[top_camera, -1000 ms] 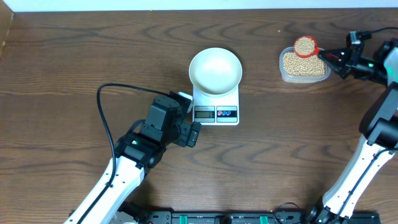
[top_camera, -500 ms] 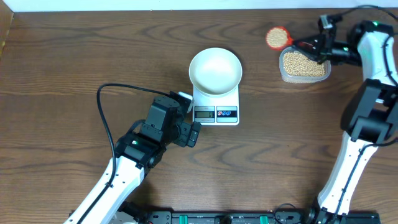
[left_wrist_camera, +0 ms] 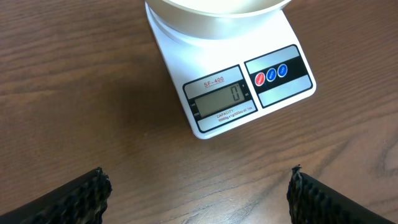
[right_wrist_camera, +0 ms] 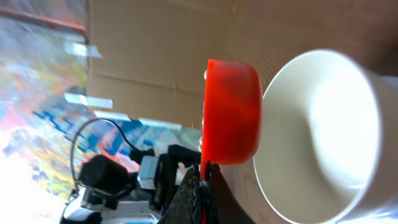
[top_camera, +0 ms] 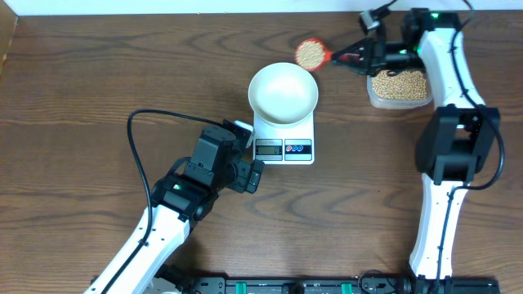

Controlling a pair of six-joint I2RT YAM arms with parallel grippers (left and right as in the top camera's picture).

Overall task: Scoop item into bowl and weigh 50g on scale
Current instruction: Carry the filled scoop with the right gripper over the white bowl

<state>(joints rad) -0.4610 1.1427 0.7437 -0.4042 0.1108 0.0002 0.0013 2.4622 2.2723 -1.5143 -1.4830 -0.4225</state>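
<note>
Right fingers tight on handle of round red scoop of beige beans; left fingers apart

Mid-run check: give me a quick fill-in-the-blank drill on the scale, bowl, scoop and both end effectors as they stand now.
The scale has a display that reads ____.
The white bowl sitting on the scale is ____ inside.
The right end effector grips a red scoop filled with ____.
The left end effector hangs with jaws ____.
Missing: 0; empty; beans; open.
</note>
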